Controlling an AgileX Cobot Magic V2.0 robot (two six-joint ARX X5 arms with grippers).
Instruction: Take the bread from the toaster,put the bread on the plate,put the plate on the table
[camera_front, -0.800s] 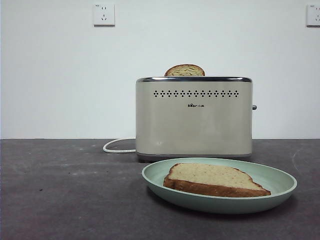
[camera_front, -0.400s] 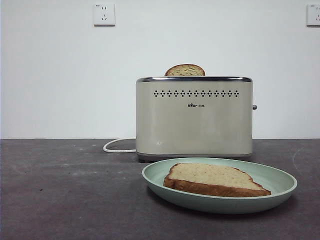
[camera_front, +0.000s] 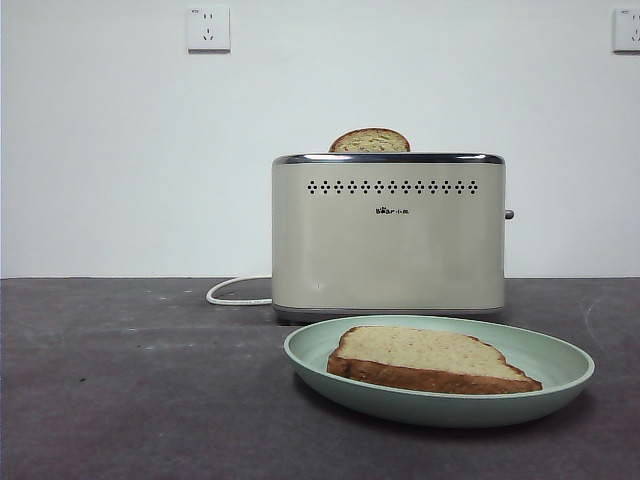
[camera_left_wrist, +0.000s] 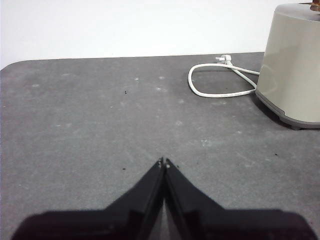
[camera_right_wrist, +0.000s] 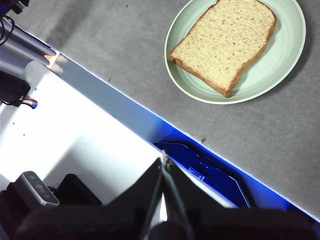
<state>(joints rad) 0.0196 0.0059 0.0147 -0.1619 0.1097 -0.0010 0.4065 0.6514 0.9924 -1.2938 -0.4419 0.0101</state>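
1. The left gripper (camera_left_wrist: 164, 161) hangs low over the bare table (camera_left_wrist: 90, 125). Its two black jaws are pressed together, with only a thin line between them. It holds nothing.
2. The left gripper is off to the side of the toaster (camera_left_wrist: 295, 60), well apart from it. The white cord (camera_left_wrist: 220, 82) lies in a loop on the table beside the toaster.
3. The right gripper (camera_right_wrist: 164, 162) is up high, past the table's front edge. Its jaws are pressed together too, and it holds nothing. Under it are a bright white surface (camera_right_wrist: 75, 135) and a blue part (camera_right_wrist: 210, 172).
4. No arm shows in the front view.
5. The plate (camera_front: 560, 365) is round, shallow and pale green. It sits flat on the table, just in front of the toaster.
6. One slice of bread (camera_front: 425, 358) lies flat on the plate. It is tan with little specks, and it has a dark brown crust. In the right wrist view the same slice (camera_right_wrist: 225, 42) fills most of the middle of the plate (camera_right_wrist: 290, 55).
7. The toaster (camera_front: 388, 235) is a cream box with a shiny top rim, two rows of small black dots and a tiny logo.
8. A second slice (camera_front: 369, 141) stands in the toaster. Only its round brown top sticks out.
9. Two wall sockets (camera_front: 208, 28) sit high on the white wall.
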